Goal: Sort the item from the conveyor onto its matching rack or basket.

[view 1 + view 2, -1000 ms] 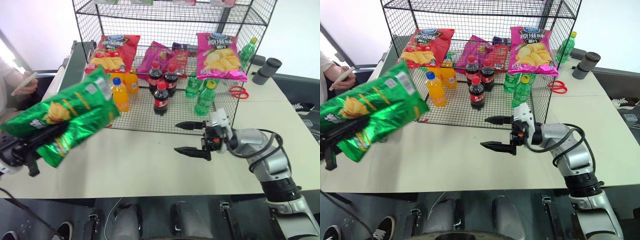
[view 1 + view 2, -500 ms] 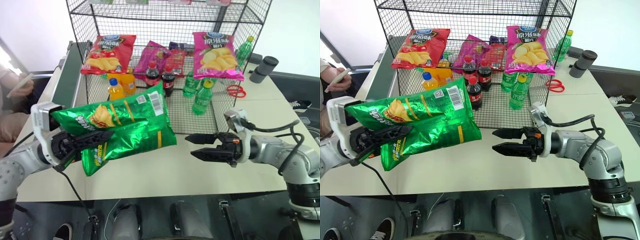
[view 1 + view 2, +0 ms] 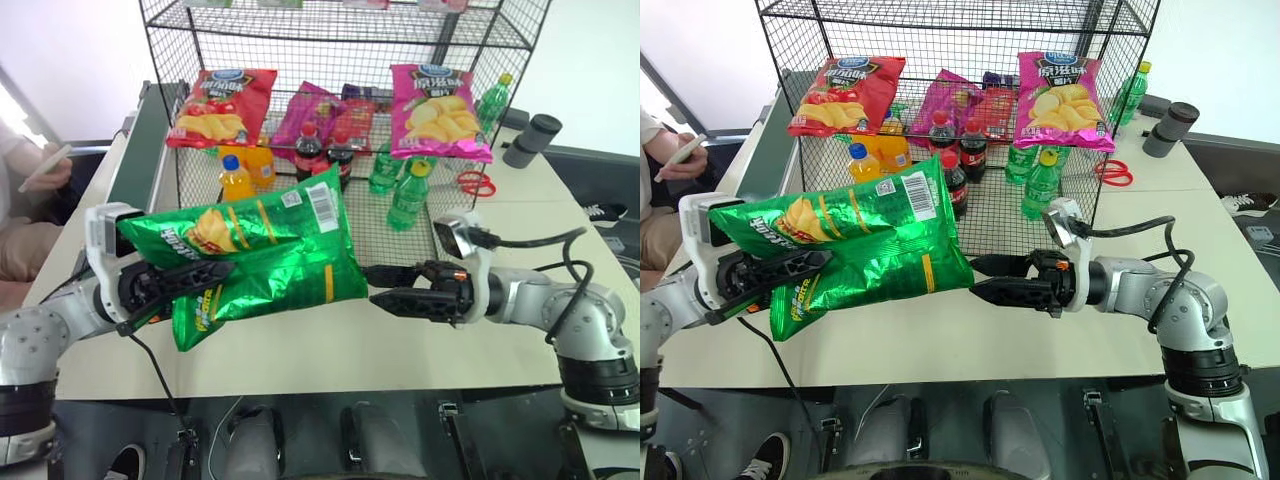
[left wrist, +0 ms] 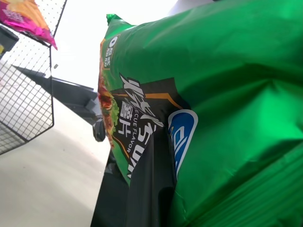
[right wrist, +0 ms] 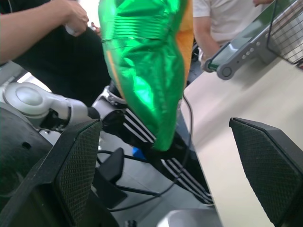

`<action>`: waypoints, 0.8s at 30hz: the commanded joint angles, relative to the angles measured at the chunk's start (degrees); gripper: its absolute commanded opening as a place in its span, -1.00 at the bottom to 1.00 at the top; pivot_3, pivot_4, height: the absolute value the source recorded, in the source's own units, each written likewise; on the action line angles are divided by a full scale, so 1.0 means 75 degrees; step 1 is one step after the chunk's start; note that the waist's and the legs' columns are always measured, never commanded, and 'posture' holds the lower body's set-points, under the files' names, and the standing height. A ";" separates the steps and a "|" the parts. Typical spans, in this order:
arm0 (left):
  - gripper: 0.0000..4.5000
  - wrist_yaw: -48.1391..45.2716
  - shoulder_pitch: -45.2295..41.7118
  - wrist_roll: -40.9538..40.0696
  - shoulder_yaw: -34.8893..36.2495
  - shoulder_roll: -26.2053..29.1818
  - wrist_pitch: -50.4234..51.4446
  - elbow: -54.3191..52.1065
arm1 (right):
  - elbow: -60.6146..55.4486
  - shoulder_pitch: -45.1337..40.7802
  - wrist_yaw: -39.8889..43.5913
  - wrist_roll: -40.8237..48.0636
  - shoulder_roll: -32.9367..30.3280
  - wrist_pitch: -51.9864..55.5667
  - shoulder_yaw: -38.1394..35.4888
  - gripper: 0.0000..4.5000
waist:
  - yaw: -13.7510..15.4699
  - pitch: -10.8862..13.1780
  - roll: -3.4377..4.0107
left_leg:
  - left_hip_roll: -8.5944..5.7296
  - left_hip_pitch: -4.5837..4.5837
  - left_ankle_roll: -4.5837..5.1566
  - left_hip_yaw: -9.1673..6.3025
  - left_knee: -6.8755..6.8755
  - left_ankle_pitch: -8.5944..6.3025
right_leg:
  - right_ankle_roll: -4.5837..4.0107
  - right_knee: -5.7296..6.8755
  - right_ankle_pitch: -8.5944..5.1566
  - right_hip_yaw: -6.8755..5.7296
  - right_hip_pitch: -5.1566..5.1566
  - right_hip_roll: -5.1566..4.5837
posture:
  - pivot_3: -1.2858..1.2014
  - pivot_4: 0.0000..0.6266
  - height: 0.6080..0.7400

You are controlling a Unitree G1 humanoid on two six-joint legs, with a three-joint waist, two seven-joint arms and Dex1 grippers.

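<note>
- Grip first: my left gripper (image 3: 185, 277) was clamped tight on the green crisp bag (image 3: 262, 262), its black fingers pinching the bag's left end, near the blue oval logo.
- My right gripper (image 3: 385, 287) stood spread wide and held nothing; its fingertips sat just beside the bag's right edge, pointing toward it.
- The bag hung in the air above the tabletop (image 3: 420, 340), lying roughly level between my two grippers, its white barcode up at the top right corner.
- Behind the bag stood the black wire rack (image 3: 300, 60), holding a red crisp bag (image 3: 217, 105), a magenta crisp bag (image 3: 440, 98) and drink bottles (image 3: 408, 196).
- The conveyor (image 3: 140, 150) ran along the rack's left side, well apart from the green bag.
- A person's hand (image 3: 55, 172) with a phone showed beyond the conveyor.
</note>
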 commanded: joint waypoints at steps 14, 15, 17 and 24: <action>-1.00 -0.0367 0.0011 0.1470 -0.0201 -0.0627 -0.0815 -0.0182 | -0.0347 -0.0233 -0.0376 0.0345 0.0264 0.0077 0.0072 -0.98 | 0.0024 0.0000 -0.0001 | -0.0001 -0.0002 0.0000 0.0000 0.0000 0.0000 | 0.0000 -0.0002 0.0000 -0.0001 0.0000 -0.0002 | 0.03 -0.52 1.00; -1.00 -0.0345 -0.0006 0.1550 -0.0195 -0.0701 -0.0915 -0.0175 | -0.0335 -0.0245 -0.0353 0.0303 0.0265 0.0025 0.0072 -0.98 | 0.0025 0.0000 -0.0001 | 0.0000 -0.0002 0.0000 -0.0001 0.0000 0.0000 | 0.0000 -0.0002 0.0000 -0.0001 0.0000 -0.0002 | 0.03 -0.52 1.00; -1.00 -0.0370 -0.0008 0.1564 -0.0210 -0.0734 -0.0877 -0.0176 | -0.0265 -0.0273 -0.0399 0.0287 0.0277 0.0020 0.0060 -0.98 | 0.0022 0.0000 -0.0001 | 0.0000 -0.0002 0.0000 0.0000 0.0000 0.0000 | 0.0000 -0.0002 0.0000 -0.0001 0.0000 -0.0002 | 0.03 -0.52 1.00; -1.00 -0.0228 0.0210 0.2138 -0.0189 -0.0740 -0.1255 -0.0285 | -0.0131 -0.0337 -0.0258 -0.0010 0.0298 -0.0214 0.0071 -0.98 | 0.0021 0.0000 -0.0001 | 0.0000 -0.0003 0.0001 -0.0002 -0.0001 0.0000 | 0.0000 -0.0003 0.0000 -0.0001 0.0000 -0.0001 | 0.03 -0.52 1.00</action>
